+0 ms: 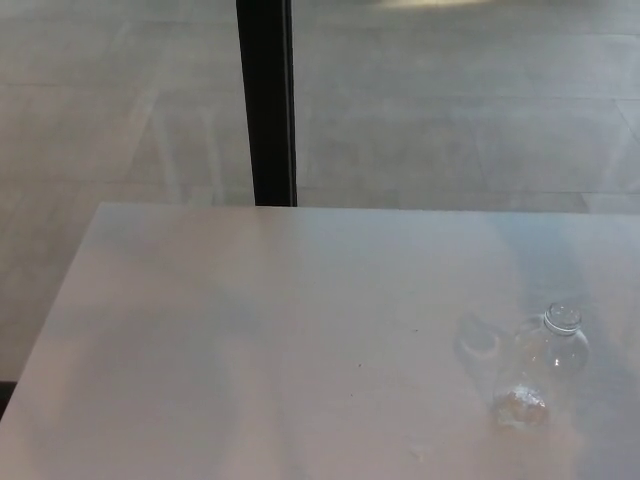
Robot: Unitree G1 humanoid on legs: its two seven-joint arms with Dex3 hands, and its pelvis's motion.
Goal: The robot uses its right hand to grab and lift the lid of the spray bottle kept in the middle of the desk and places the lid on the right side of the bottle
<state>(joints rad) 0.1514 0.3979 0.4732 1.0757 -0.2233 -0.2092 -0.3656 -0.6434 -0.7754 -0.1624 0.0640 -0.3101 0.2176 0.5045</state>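
Looking down from the head view: clear spray bottle (545, 362) upright near the right edge of the pale counter (250, 340), neck open, no lid on it or anywhere in frame. Neither hand in view, so finger state impossible to tell. Behind the counter, a dark post (265, 100) against grey floor (450, 100).

No part of the robot's body is showing in the head view at this moment. Neither arm, neither hand, and no forearm, cable, screw or marking is appearing anywhere along the edges of the picture, so nothing about the colour, shape or surface of the robot's own body is showing here.
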